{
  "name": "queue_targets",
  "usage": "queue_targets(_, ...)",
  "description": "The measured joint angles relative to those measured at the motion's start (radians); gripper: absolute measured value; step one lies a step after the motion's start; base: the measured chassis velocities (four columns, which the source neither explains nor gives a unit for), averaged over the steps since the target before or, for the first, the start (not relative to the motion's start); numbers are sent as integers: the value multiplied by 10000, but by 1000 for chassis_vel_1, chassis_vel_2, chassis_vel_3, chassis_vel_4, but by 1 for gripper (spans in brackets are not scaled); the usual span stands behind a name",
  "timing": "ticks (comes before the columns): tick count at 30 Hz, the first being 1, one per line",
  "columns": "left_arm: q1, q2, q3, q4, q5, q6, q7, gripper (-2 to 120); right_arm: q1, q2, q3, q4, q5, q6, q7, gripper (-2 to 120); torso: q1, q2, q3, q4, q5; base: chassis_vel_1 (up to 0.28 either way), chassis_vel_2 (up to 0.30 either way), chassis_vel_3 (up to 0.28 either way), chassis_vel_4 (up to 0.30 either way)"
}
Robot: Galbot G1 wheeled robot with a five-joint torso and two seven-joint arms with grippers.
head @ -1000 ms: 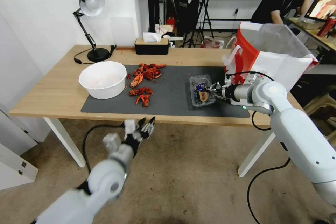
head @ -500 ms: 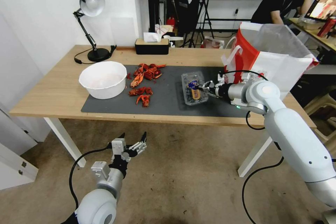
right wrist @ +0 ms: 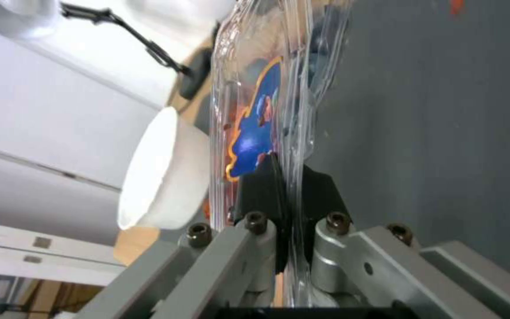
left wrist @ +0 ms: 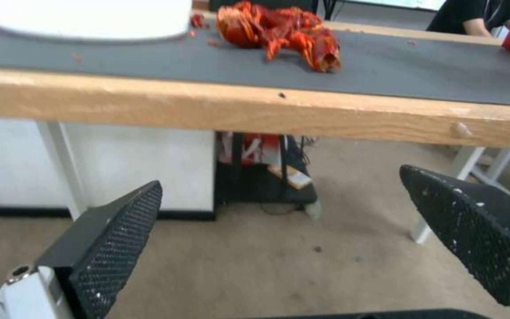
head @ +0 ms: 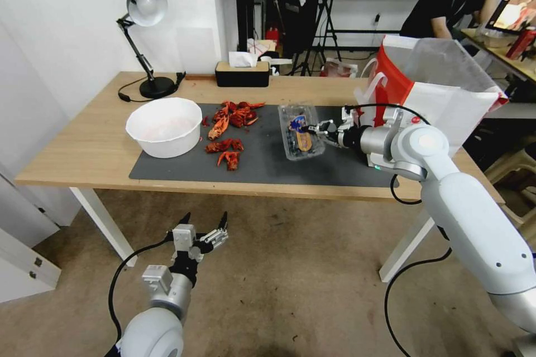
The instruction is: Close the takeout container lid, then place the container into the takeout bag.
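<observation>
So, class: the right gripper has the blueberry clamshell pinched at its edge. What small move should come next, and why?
Probably keep raising the takeout container and start swinging it toward the takeout bag. The right gripper is shut on its rim with the lid closed, the box looks tilted off the grey mat, and the bag's open mouth sits higher, to the right. The left gripper waits open below the table.

Glossy clear plastic takeout container [head: 301, 138]; matt wooden table [head: 84, 150].

The right gripper [head: 318, 129] has carried the takeout container [head: 300, 131] up and leftward.
</observation>
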Motion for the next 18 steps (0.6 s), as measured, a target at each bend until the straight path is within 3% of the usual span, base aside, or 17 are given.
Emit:
queue_targets(7, 118, -76, -83, 123, 474, -248, 67, 100, -53, -52, 194, 326, -901, 816, -1063, 0, 1, 0, 0, 1, 1, 0, 0, 0, 0)
queue_targets(11, 147, -167, -105, 276, 706, -416, 86, 100, -37, -332, 380, 741, -2605, 2066, -2628, 0, 1, 0, 0, -2, 1, 0, 0, 0, 0)
queue_targets(15, 170, -215, -103, 316, 735, -455, 95, 100, 127, -439, 586, 916, -3022, 2561, -2642, 0, 1, 0, 0, 1, 0, 0, 0, 0, 0)
queue_targets(18, 173, -264, -81, 381, 743, -506, 101, 100, 378, -698, 712, 1043, -4618, 3653, -2459, 0, 1, 0, 0, 1, 1, 0, 0, 0, 0)
